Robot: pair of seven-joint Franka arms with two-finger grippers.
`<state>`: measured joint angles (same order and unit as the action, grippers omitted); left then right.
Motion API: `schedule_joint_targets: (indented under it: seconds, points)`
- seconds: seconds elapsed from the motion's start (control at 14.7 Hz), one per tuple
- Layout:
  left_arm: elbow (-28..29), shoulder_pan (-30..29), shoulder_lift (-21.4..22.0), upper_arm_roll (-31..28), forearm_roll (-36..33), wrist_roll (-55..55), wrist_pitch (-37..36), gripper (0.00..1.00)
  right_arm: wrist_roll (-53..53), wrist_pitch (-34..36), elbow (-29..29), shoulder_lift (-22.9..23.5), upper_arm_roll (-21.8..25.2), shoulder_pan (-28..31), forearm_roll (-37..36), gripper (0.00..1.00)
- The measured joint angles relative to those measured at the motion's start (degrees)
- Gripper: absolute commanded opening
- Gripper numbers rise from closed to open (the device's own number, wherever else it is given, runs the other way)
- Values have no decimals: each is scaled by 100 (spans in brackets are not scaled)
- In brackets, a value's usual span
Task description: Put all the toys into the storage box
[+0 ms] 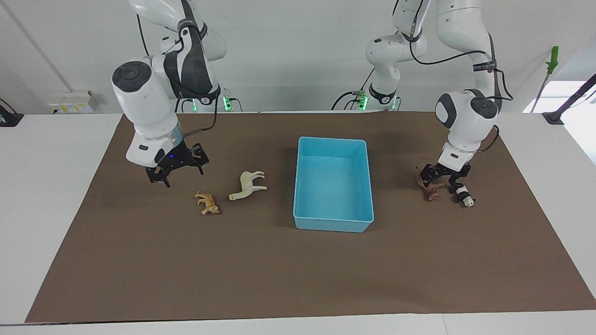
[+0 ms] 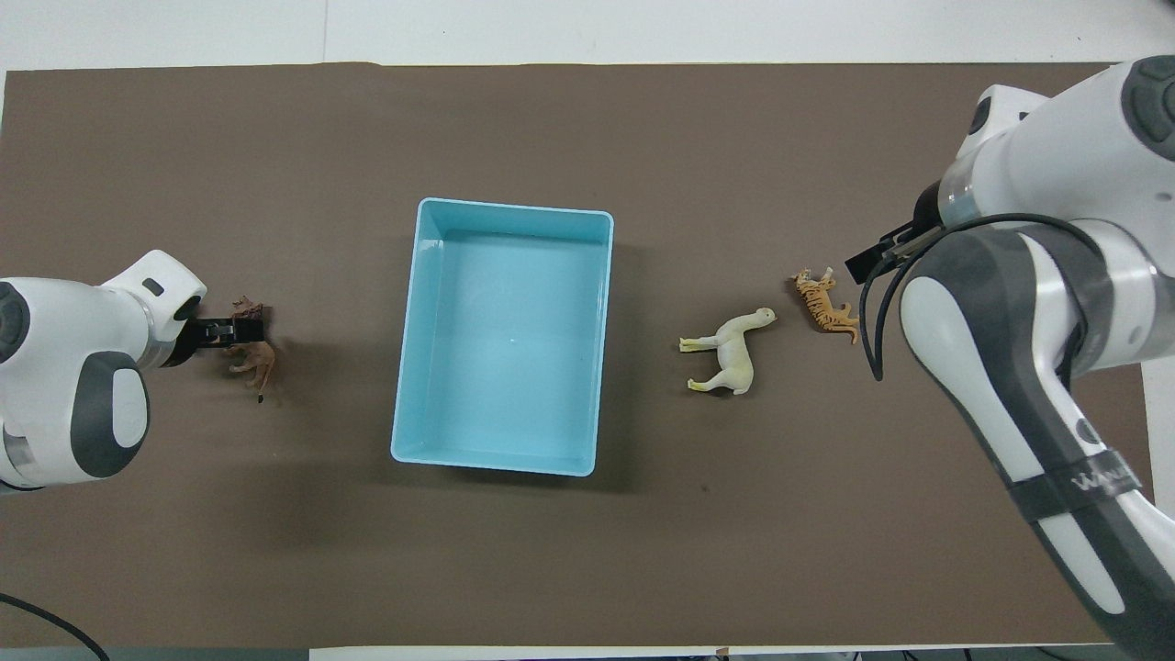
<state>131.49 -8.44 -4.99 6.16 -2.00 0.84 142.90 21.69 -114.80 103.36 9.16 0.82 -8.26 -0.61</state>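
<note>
The light blue storage box (image 1: 332, 140) stands empty mid-mat; it also shows in the overhead view (image 2: 514, 210). The orange tiger (image 1: 207, 203) (image 2: 828, 308) and cream horse (image 1: 247, 185) (image 2: 734, 353) lie toward the right arm's end. My right gripper (image 1: 178, 175) is open, well above the mat beside the tiger. The brown lion (image 1: 431, 189) (image 2: 253, 354) and the panda (image 1: 465, 198) lie toward the left arm's end. My left gripper (image 1: 438, 182) (image 2: 229, 330) is open, down by the lion with one finger over it. The left arm hides the panda in the overhead view.
A brown mat (image 1: 298, 270) covers most of the white table (image 1: 51, 186). The right arm's forearm (image 2: 1028, 367) spans the mat's end in the overhead view. A green-handled tool (image 1: 552, 58) stands off the table at the left arm's end.
</note>
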Motion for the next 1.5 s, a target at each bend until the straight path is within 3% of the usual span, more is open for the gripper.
schedule_joint_targets:
  seconds: [0.34,1.16,1.5]
  points:
    - [38,142,-25,36,0,349,128,100,792,-1708,1208,21,-3,-300,2,100]
    - [166,135,-28,4,-8,351,156,100,816,-2205,1944,-17,57,-203,9,100]
    - [427,139,-81,9,-8,353,431,100,815,-2806,2289,3,58,-151,14,99]
